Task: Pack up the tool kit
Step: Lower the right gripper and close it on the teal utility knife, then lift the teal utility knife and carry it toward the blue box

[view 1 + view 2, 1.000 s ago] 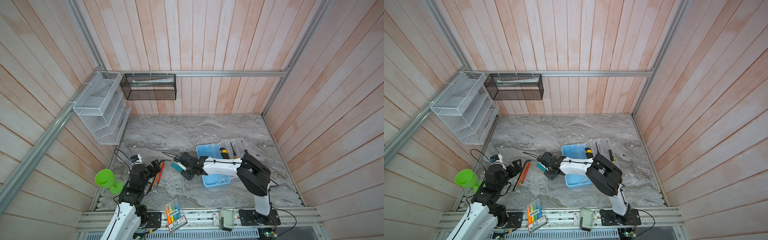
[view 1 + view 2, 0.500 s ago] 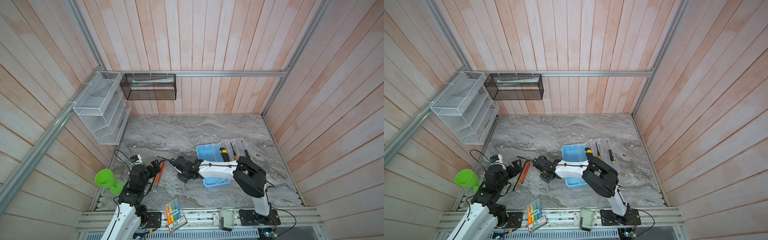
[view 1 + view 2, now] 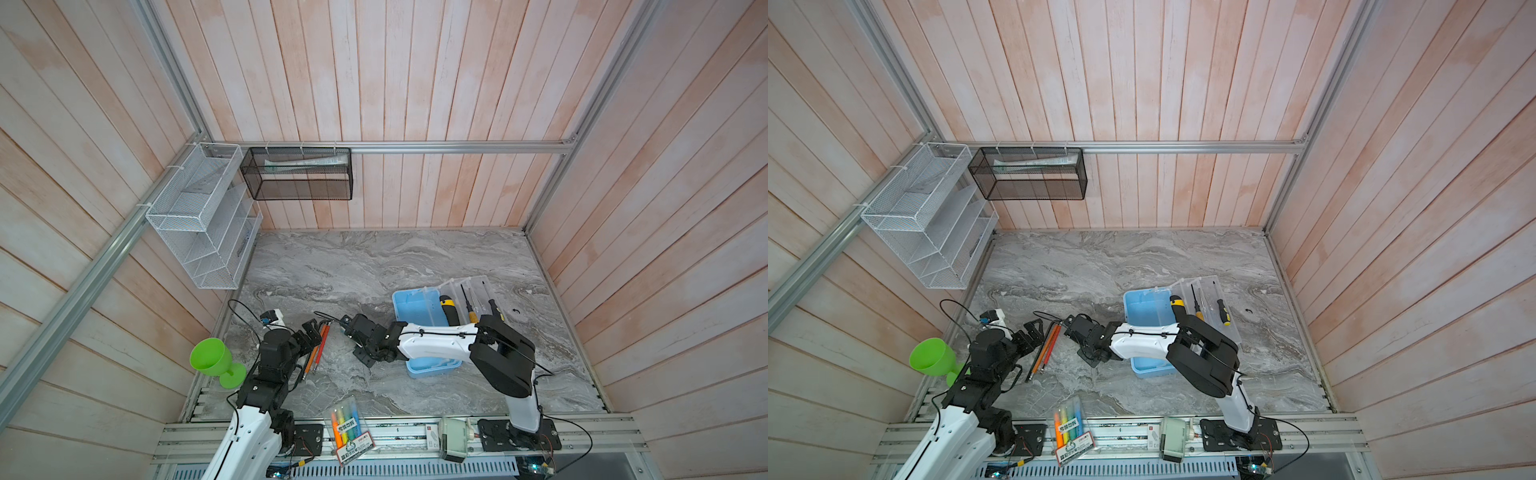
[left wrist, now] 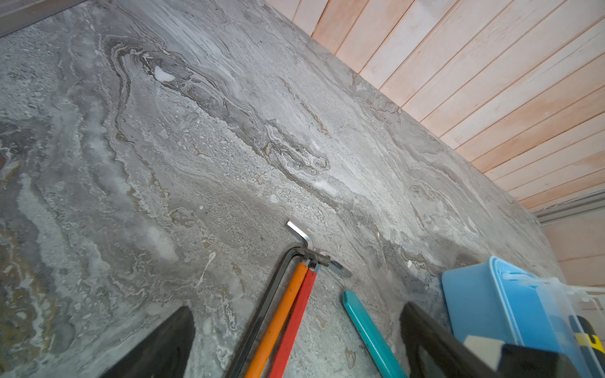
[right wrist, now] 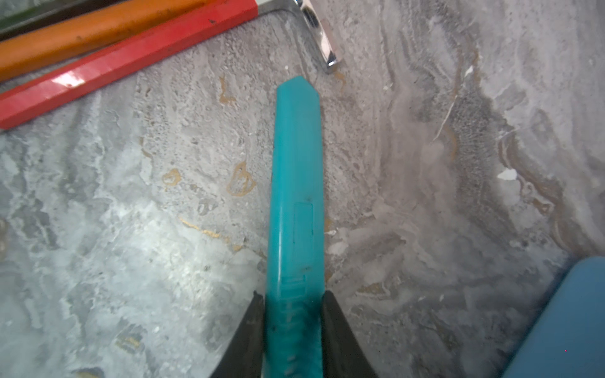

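The tool kit's light-blue case (image 3: 415,309) (image 3: 1144,311) lies open on the marble, its clear lid (image 3: 473,291) folded back with yellow-and-black screwdrivers (image 3: 446,307) on it. A teal-handled tool (image 5: 296,183) (image 4: 370,330) lies left of the case. My right gripper (image 5: 293,294) (image 3: 347,328) is shut on it, both fingers pressed against its sides. Orange, red and black hex keys (image 4: 278,320) (image 3: 318,349) lie together further left. My left gripper (image 4: 294,307) (image 3: 311,332) hangs open over them, holding nothing.
A green goblet (image 3: 212,359) stands at the table's left edge beside the left arm. A pack of highlighters (image 3: 347,428) lies on the front rail. A white wire rack (image 3: 199,216) and a black mesh basket (image 3: 297,174) hang on the walls.
My right gripper has reached further left, away from the case, and its jaws have closed onto the teal-handled tool. The left arm has not moved.
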Tool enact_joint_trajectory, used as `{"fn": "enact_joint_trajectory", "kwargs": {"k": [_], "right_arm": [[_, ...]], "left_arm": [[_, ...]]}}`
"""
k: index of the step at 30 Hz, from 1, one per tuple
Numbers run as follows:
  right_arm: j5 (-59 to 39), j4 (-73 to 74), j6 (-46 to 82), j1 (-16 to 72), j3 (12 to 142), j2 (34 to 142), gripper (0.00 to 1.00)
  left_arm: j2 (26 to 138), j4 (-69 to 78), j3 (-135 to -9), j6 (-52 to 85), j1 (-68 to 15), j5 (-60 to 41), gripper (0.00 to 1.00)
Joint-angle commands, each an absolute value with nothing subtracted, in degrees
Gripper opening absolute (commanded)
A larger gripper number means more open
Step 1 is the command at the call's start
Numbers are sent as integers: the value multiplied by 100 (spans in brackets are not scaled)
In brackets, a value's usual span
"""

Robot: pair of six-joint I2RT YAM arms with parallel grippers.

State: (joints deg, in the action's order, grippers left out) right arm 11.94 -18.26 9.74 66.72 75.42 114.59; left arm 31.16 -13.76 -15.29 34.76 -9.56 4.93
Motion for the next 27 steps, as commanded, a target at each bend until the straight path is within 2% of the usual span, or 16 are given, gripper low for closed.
{"fn": "enact_joint_trajectory", "kwargs": {"k": [1, 7, 18, 27], "right_arm": [[1208, -2173, 1266, 6688, 7269, 11324, 17], [1002, -2021, 1474, 6688, 6948, 10886, 16], [1022, -2256, 704, 6618, 7439, 11364, 42], [776, -2147, 319, 6432, 7594, 11644, 48]], "left_arm": [[3051, -1404, -1425, 3490, -981, 580, 100], [3061, -1401, -1431, 3489, -981, 581, 100], [3045, -1397, -1428, 3480, -982, 564, 100], [2986, -1416, -1411, 3489, -983, 580, 100]]}}
